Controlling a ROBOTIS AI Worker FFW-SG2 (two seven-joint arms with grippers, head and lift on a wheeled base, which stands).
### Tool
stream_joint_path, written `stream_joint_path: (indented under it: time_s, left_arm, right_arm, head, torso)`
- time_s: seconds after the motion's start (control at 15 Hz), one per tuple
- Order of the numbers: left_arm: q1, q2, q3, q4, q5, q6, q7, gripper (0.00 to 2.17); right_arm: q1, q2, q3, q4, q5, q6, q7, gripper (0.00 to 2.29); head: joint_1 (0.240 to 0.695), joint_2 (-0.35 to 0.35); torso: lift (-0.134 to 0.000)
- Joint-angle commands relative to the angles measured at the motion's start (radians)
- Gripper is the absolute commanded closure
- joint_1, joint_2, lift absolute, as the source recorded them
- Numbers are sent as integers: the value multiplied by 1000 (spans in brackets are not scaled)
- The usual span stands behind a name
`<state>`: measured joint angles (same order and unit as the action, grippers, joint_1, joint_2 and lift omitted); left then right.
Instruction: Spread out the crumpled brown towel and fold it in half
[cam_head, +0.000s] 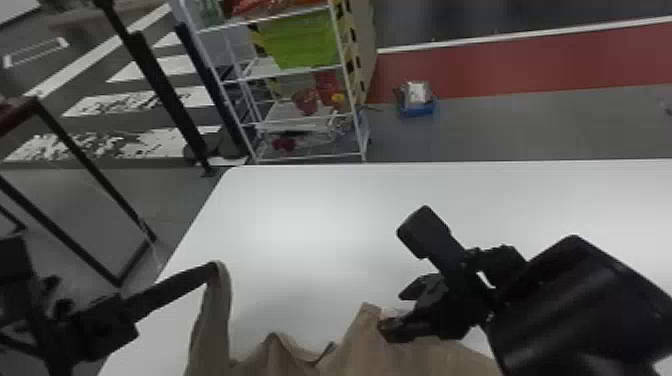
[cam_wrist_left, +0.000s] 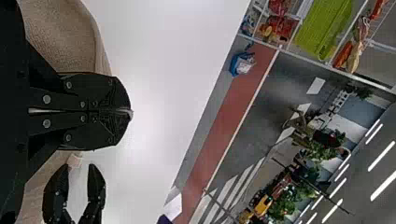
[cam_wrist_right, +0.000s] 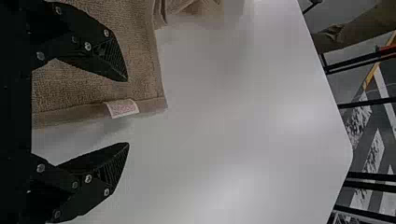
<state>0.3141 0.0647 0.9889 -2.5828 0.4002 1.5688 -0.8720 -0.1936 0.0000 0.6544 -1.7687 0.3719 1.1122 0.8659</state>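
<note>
On the smooth white table (cam_head: 300, 200), the crumpled brown cloth towel (cam_head: 357, 350) is at the near side, one part hanging from the closed left black gripper (cam_wrist_left: 130, 112). The right black gripper (cam_wrist_right: 128, 112), partly open and empty, is nearer to the labelled hem (cam_wrist_right: 152, 104), seen between its fingers.

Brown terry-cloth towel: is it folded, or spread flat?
Neither: the towel is only partly spread. The shut left gripper holds one part raised, folds ripple beside it, and the part by the white label lies flatter.
</note>
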Motion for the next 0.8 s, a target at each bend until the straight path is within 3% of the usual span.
stream_joint_path:
  time_s: [0.0,0.27,0.73]
  left_arm:
    - [-1,3,-4,3,-4,-2,1,1328]
    - [-1,6,-4,9,-4,-2,-1,1328]
    - [-4,4,-18,12,-6,-2,1,1328]
  right_arm:
    - [-24,1,7,44,-31,-11,1,475]
    - [-49,1,19,113,-61,-54,19,583]
    - [-56,1,27,118,-77,-73,22,589]
  head:
    - [695,350]
    - [695,350]
    - [695,350]
  torso:
    - [-124]
    - [-124]
    - [-124]
